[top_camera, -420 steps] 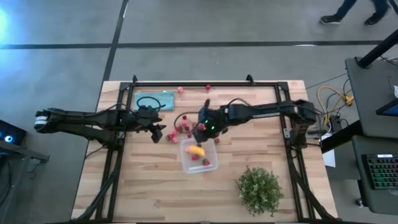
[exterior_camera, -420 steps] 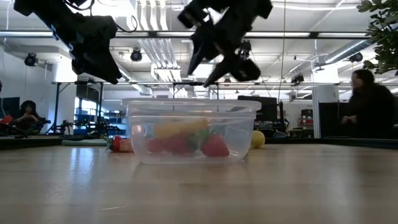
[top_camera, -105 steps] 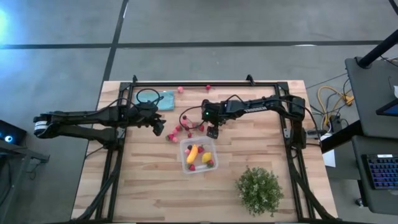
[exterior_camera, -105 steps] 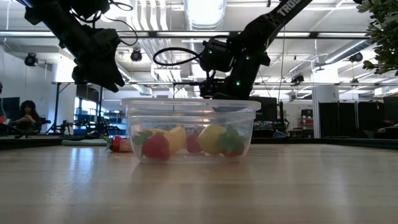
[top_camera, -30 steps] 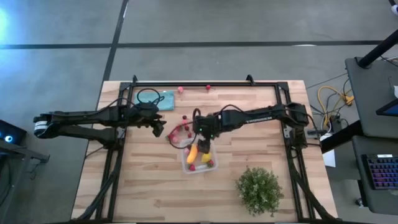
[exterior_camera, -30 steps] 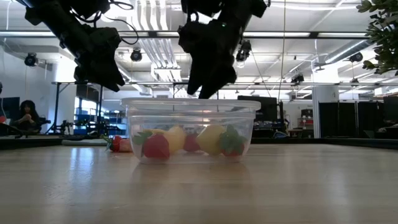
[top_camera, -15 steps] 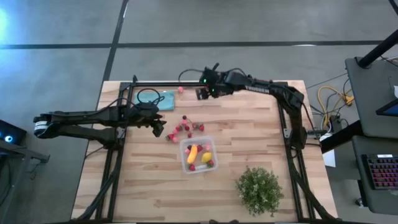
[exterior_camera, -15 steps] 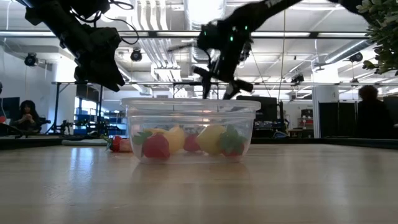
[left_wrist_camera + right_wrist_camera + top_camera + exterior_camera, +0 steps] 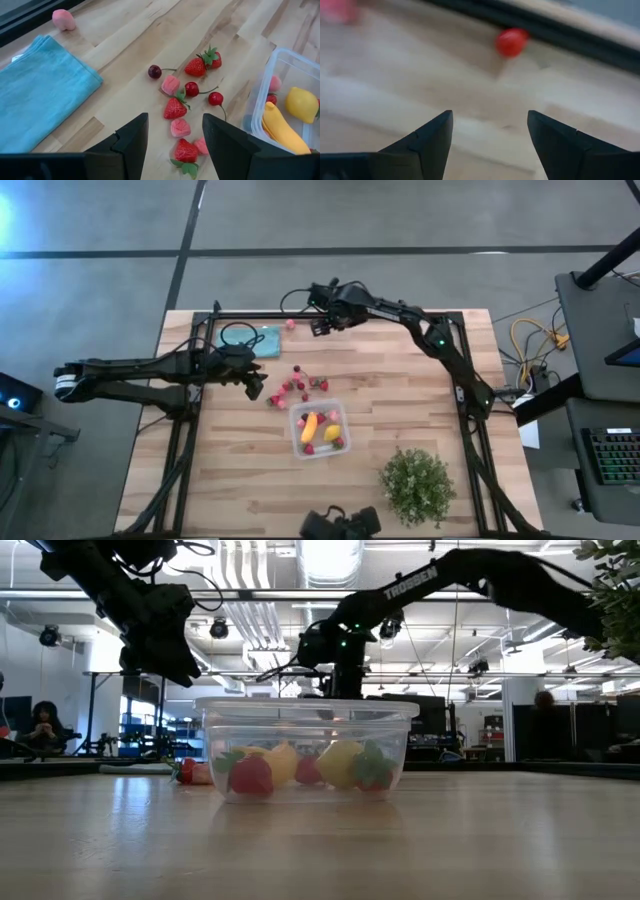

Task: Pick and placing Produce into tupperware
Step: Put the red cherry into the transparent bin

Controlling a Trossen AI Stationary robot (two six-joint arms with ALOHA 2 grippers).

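Produce: red berry point(image 9: 512, 41) at table's 12 o'clock edge; my right gripper point(image 9: 322, 326), jaws apart and empty, should centre over it before closing. Left gripper point(image 9: 256, 388) waits, half-open, empty.

Blurred red piece point(image 9: 511, 42), perhaps a cherry

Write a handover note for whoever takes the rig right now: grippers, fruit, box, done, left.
Right gripper: open, empty, at the table's far edge, facing a red berry.
Left gripper: open, empty, hovering beside the loose fruit.
Box: mid-table, holding a banana, a lemon and some red pieces.
Done: those pieces are in.
Left: the loose cluster beside the box, plus the pink piece and berry at the far edge.
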